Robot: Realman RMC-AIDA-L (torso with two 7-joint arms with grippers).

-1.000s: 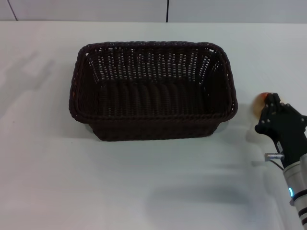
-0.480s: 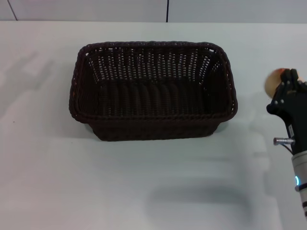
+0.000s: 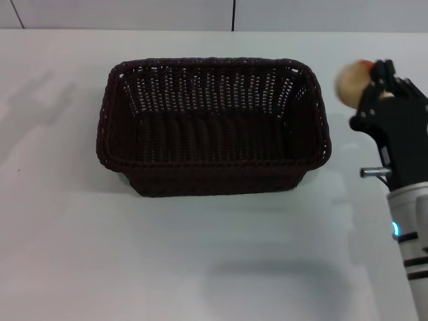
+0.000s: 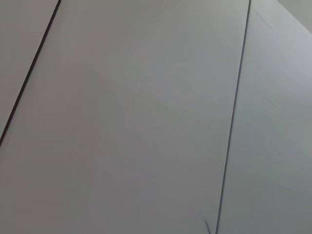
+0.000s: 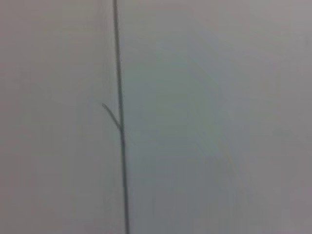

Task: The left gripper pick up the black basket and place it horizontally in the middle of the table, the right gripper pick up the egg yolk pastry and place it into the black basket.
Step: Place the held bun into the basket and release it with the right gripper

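Observation:
The black basket (image 3: 212,127) lies lengthwise across the middle of the white table (image 3: 167,254) in the head view, open side up and with nothing inside. To its right, lifted above the tabletop, my right gripper (image 3: 364,87) is shut on the egg yolk pastry (image 3: 352,81), a pale round bun with an orange-red spot. The pastry hangs just beyond the basket's right rim. My left gripper is out of view; its wrist view shows only grey wall panels.
A wall with a dark vertical seam (image 3: 233,15) runs behind the table's far edge. The right arm's white ribbed segment with a blue light (image 3: 396,229) stands over the table's right front area.
The right gripper has risen off the table with the pastry and shifted left toward the basket's right rim. The basket has stayed put.

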